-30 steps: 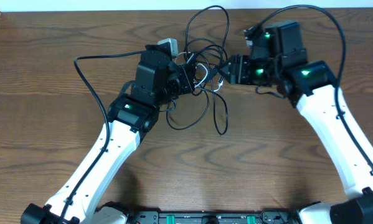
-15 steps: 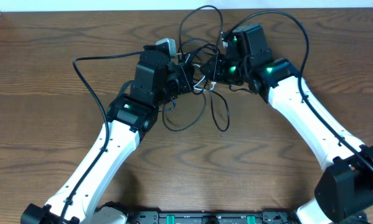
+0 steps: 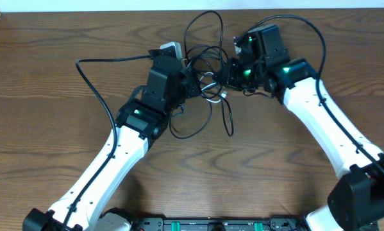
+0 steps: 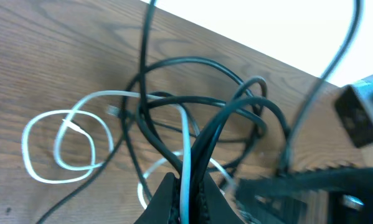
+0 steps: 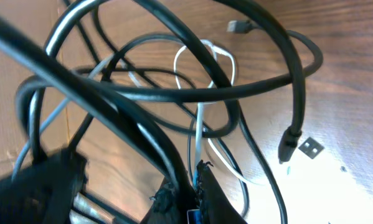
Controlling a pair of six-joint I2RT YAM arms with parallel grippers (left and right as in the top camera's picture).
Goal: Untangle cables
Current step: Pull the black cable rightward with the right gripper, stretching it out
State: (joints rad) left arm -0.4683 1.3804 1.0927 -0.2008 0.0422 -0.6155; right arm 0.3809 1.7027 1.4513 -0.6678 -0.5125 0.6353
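Note:
The cables (image 3: 208, 83) are a knot of thin black and white cords at the table's far middle, with black loops spreading up (image 3: 201, 25) and down (image 3: 193, 125). My left gripper (image 3: 193, 82) comes in from the left and is shut on the cables. In the left wrist view its jaws (image 4: 185, 194) pinch a white strand and black strands, and a white loop (image 4: 58, 146) hangs above the wood. My right gripper (image 3: 227, 74) comes in from the right and is shut on the cables. In the right wrist view black and white strands run between its jaws (image 5: 195, 185). A black plug end (image 5: 289, 143) hangs free.
The white block (image 3: 172, 47) just behind the left gripper is part of it. The left arm's own thick black cable (image 3: 89, 70) arcs out over the table to the left. The table's far edge (image 3: 115, 11) runs close behind the bundle. The two grippers are only a few centimetres apart.
My right gripper has moved left into the bundle and shut on the cables. The left arm has stayed almost in place, still holding its strands.

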